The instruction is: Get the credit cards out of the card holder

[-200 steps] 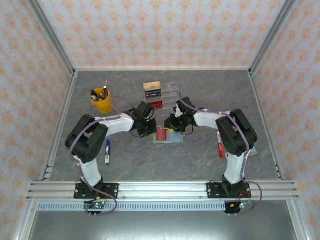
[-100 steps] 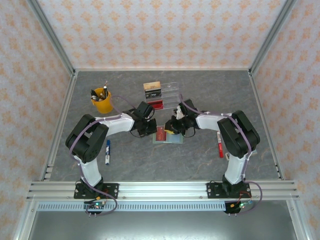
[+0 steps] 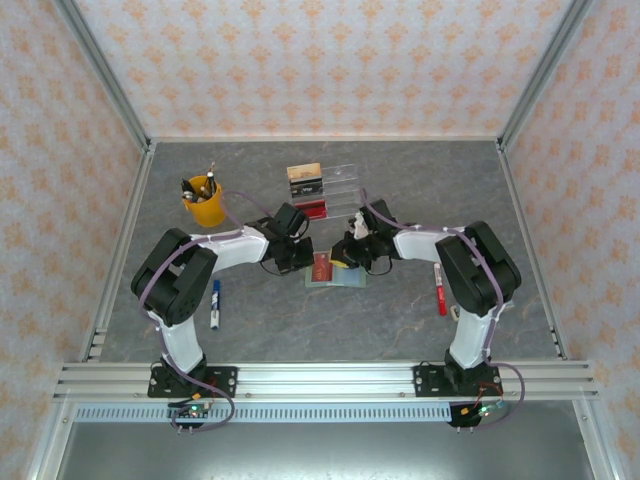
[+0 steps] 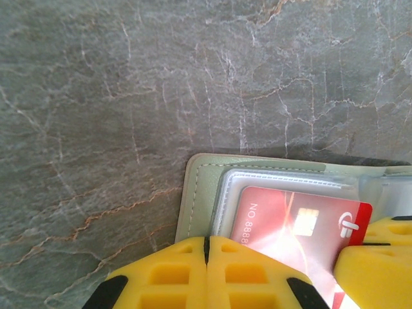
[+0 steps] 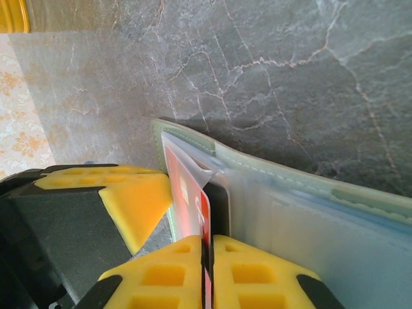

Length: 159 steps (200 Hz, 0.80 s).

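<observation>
With right end effector [image 5: 207,248] pinched shut on red card [image 5: 193,212], draw straight along sleeve [image 4: 225,193]; press holder [image 4: 196,193] flat to surface [image 4: 129,96] with closed left end effector [image 4: 206,248].

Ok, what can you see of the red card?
The red card looks like thin, glossy plastic, with white lettering, a gold chip and a white logo. It sits partly in a clear sleeve of the open green card holder, which lies flat on the table. The right gripper is closing on the card's edge, and that end looks tilted up from the sleeve.
</observation>
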Motion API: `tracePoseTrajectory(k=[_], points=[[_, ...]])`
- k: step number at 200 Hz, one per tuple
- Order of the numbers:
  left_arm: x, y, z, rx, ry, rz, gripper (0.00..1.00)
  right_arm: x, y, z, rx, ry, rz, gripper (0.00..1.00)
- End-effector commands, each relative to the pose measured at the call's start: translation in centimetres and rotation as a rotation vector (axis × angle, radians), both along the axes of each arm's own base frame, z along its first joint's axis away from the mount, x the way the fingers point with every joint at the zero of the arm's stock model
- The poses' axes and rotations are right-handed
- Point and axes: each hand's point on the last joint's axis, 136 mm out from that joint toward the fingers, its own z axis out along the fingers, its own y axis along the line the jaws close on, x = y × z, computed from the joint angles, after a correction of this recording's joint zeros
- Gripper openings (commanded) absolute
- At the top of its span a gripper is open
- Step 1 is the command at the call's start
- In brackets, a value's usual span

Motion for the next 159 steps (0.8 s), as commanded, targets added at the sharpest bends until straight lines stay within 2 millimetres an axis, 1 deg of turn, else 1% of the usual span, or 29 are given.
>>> tracePoseTrajectory(k=[1, 47, 112, 136, 147, 159], points=[[-1.1, 2.4, -4.1, 0.130, 0.073, 0.028, 0.00, 0.1, 0.1, 2.0, 0.049, -0.047, 0.009, 0.08], [-1.1, 2.4, -3.9, 0.128, 0.069, 0.028, 0.00, 0.2, -0.5, 2.2, 0.036, -0.059, -0.001, 0.00], [-0.8, 2.3, -3.3, 0.119, 0.057, 0.025, 0.00, 0.2, -2.3, 1.9, -0.033, -0.067, -0.049, 0.00], [-0.8, 2.3, -3.1, 0.114, 0.052, 0.024, 0.00, 0.0, -3.2, 2.2, -0.060, -0.082, -0.068, 0.00], [-0.6, 2.0, -2.8, 0.100, 0.045, 0.017, 0.00, -0.1, -3.6, 2.4, -0.077, -0.093, -0.073, 0.00], [-0.4, 1.5, -2.2, 0.073, 0.032, 0.001, 0.02, -0.3, -4.1, 2.7, -0.096, -0.109, -0.079, 0.00]])
